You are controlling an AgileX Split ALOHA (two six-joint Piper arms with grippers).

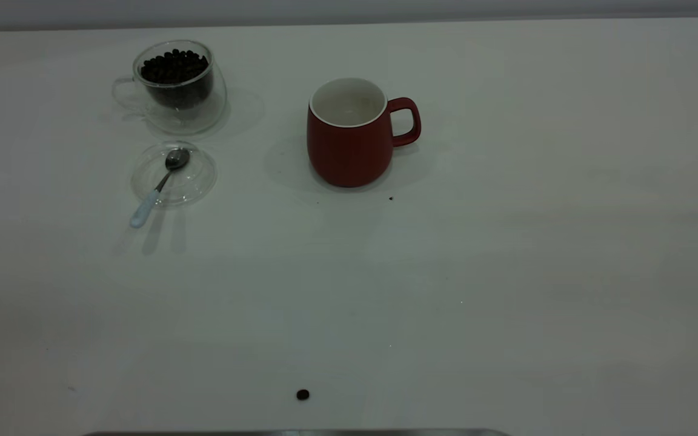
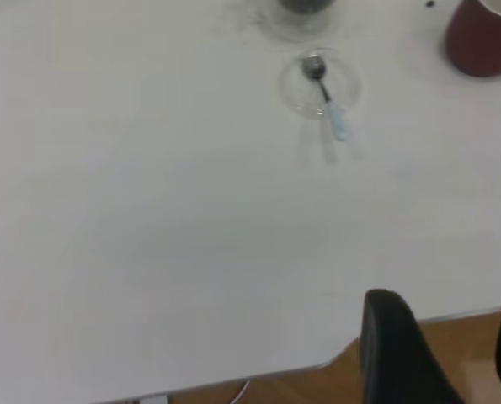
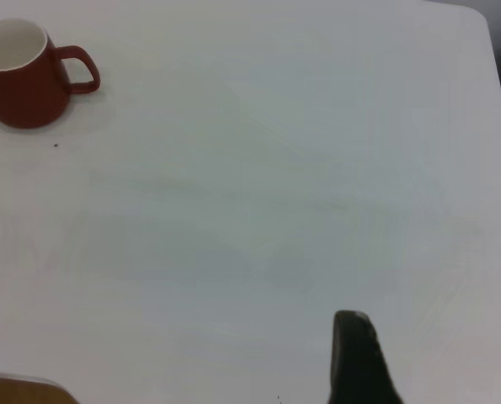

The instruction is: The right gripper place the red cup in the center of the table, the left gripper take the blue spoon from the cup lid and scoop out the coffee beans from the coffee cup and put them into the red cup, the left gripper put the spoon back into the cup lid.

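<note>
The red cup (image 1: 352, 142) stands upright near the middle of the table (image 1: 506, 254), handle to the right; its white inside looks empty. It also shows in the right wrist view (image 3: 23, 80) and the left wrist view (image 2: 483, 38). The coffee cup (image 1: 174, 85), filled with coffee beans (image 1: 174, 68), stands at the back left. In front of it the cup lid (image 1: 194, 181) holds the blue spoon (image 1: 158, 191), bowl on the lid, handle over its rim. Both grippers are outside the exterior view. My left gripper (image 2: 448, 299) is open over the table's near edge, far from the spoon (image 2: 327, 97). My right gripper (image 3: 435, 341) is open and empty above bare table.
One loose bean (image 1: 303, 395) lies near the table's front edge, and a small dark speck (image 1: 391, 198) lies by the red cup's base. A wooden floor (image 2: 301, 389) shows beyond the table edge in the left wrist view.
</note>
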